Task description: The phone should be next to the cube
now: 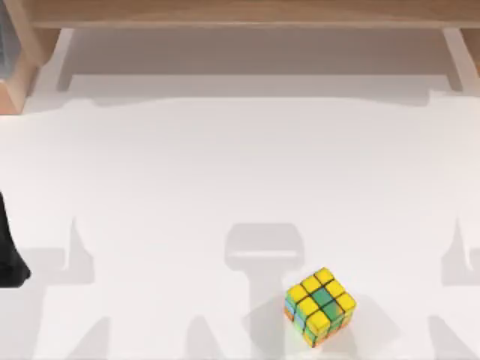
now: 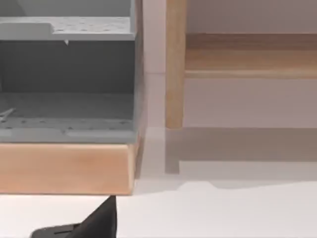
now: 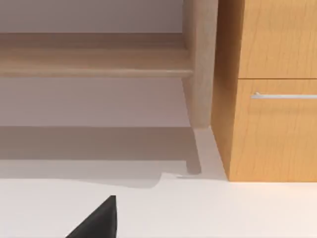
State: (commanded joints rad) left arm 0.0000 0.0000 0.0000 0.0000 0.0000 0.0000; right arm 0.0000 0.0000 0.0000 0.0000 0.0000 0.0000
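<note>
Cube point(image 1: 320, 306), glossy tiled, white table point(image 1: 225, 187)

A black fingertip point(image 2: 99, 220) of the left gripper sits at the edge of the frame, over the white table surface point(image 2: 223, 213). Beyond the fingertip stands a wooden unit with a light wood front board point(image 2: 64, 168). Above that board is a grey open compartment point(image 2: 64, 106), with a grey perforated shelf point(image 2: 69, 27) higher up. Beside the unit, farther from the fingertip, a slim wooden post point(image 2: 174, 64) stands upright. A horizontal wooden rail point(image 2: 250, 57) extends from the post, with a pale wall point(image 2: 247, 104) below it.
</note>
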